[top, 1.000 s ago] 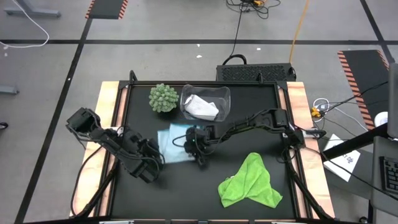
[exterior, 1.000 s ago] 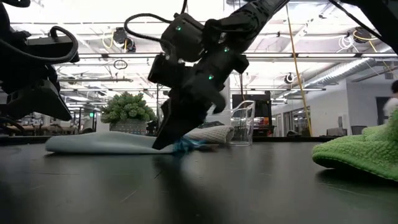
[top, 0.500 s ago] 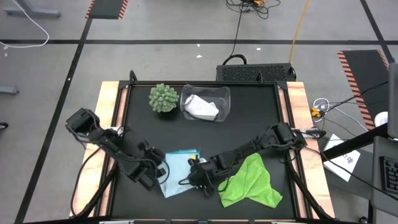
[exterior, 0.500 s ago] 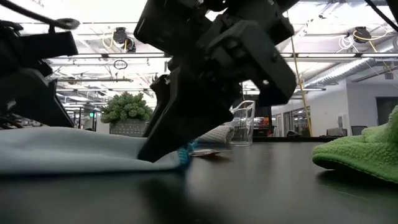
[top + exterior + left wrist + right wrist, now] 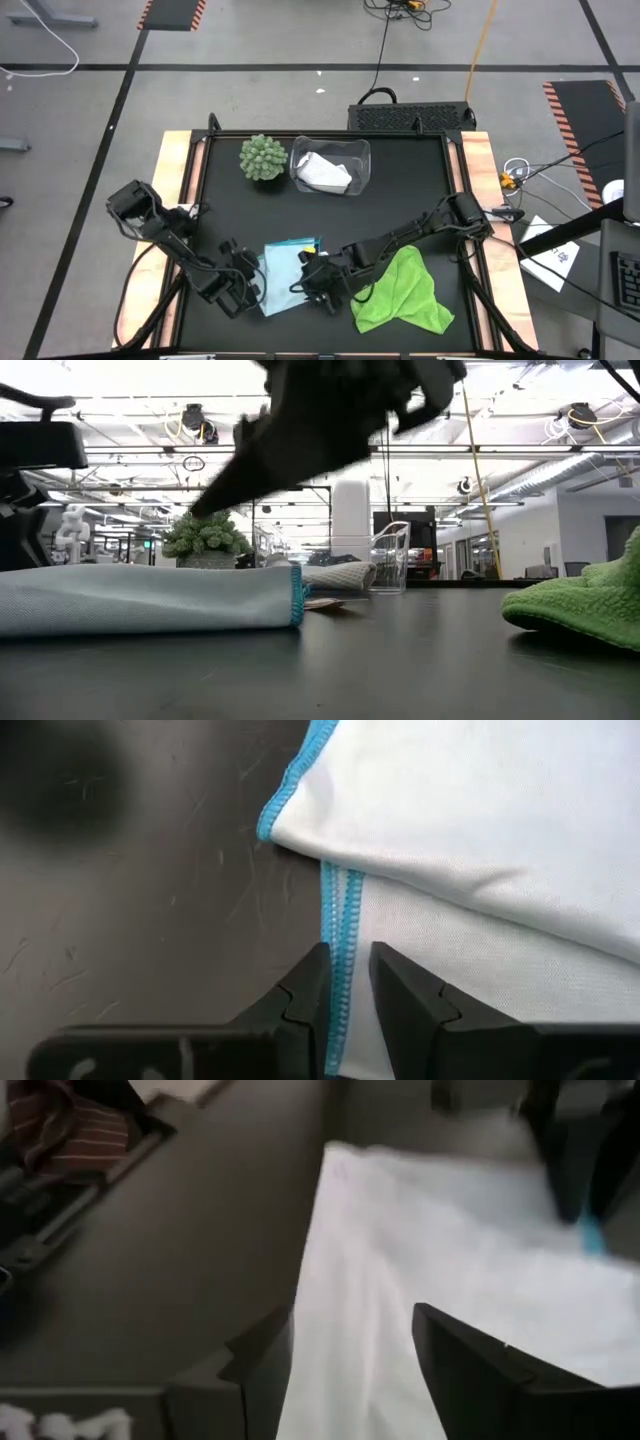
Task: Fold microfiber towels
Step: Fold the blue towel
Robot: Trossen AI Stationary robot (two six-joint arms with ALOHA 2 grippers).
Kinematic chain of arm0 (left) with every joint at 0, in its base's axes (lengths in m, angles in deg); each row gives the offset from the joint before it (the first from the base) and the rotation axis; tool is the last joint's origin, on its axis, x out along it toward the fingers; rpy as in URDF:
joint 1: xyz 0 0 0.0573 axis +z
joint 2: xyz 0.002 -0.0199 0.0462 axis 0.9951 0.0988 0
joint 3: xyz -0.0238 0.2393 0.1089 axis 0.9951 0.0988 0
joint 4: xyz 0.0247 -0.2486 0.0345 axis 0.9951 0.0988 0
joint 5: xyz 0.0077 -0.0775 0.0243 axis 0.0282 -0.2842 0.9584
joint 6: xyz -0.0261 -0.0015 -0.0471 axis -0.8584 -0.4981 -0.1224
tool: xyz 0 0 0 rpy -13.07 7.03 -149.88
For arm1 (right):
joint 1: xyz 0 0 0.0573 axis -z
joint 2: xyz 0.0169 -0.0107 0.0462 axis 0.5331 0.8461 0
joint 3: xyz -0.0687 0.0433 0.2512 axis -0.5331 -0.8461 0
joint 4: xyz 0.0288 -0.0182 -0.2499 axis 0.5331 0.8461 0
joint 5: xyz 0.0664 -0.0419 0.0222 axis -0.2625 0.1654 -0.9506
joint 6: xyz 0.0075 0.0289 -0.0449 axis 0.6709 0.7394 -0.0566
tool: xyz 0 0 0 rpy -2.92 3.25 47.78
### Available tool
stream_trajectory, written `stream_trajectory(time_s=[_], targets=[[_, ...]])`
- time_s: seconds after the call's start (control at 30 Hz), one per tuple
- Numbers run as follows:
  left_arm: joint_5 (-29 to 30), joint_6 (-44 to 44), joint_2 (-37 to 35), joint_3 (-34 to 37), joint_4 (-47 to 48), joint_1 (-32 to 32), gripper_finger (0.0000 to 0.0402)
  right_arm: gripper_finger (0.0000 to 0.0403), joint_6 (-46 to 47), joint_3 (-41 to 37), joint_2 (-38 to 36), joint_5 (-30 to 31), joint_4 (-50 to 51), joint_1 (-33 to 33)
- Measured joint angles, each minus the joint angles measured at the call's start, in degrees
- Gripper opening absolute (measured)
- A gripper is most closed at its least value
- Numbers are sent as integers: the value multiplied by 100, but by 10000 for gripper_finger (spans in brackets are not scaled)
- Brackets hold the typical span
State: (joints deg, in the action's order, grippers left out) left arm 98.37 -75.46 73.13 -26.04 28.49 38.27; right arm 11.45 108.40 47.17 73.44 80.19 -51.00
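- My left gripper (image 5: 340,995) is slightly open over the teal-stitched hem of the light blue towel (image 5: 285,272), fingers (image 5: 305,990) close together with the doubled edge running between them, low at the front-left of the table (image 5: 400,190).
- My right gripper (image 5: 318,290) sits at the towel's opposite, right-hand edge; from its wrist camera I see its fingers (image 5: 470,1370) spread apart with pale cloth lying between them, gripping nothing.
- At table height, the right arm (image 5: 330,410) hangs above the cloth, clear of it, and the blue towel (image 5: 150,598) lies folded over on itself, its teal edge facing the camera.
- The lime green towel (image 5: 403,293) lies crumpled just beside the right gripper, toward the front-right corner, unfolded.
- The white towel (image 5: 325,174) rests bunched inside the clear plastic bin (image 5: 362,150) at the back of the table.
- A spiky green ball plant (image 5: 262,157) stands just left of that bin, well apart from both arms.
- Beyond the table, I see a light gray floor with taped lines and loose cables.
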Motion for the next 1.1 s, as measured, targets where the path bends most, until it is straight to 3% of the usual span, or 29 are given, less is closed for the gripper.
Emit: stream_trajectory(time_s=[0.13, 0.23, 0.37, 0.43, 0.57, 0.63, 0.77, 0.93, 1.1], targets=[[195, -207, 259, 27, 4, -82, 81, 200, -701, 0, -159, -7, -135, 89], [706, -231, 336, 44, 9, -213, 81, 196, -850, 0, -234, -52, -284, 424], [1301, -182, 359, 74, 90, -454, 81, 193, -761, 0, -231, -1120, -471, 1067], [1498, -195, 355, 70, 230, -521, 81, 193, -684, 0, -232, -1356, -544, 1338], [1530, -208, 355, 70, 423, -573, 81, 193, -877, 4, -233, -1443, -457, 1810], [1388, -264, 351, 68, 507, -584, 81, 193, -928, 4, -233, -1784, -443, 2022], [1107, -571, 350, 70, 603, -607, 81, 192, -61, 11, -139, -2260, -576, 2319], [1100, -765, 345, 143, 539, -589, 81, 192, 249, 18, 228, -2701, -700, 2374], [1261, -816, 320, 591, -91, -376, 81, 192, 143, 322, 606, -2704, -703, 2193]])
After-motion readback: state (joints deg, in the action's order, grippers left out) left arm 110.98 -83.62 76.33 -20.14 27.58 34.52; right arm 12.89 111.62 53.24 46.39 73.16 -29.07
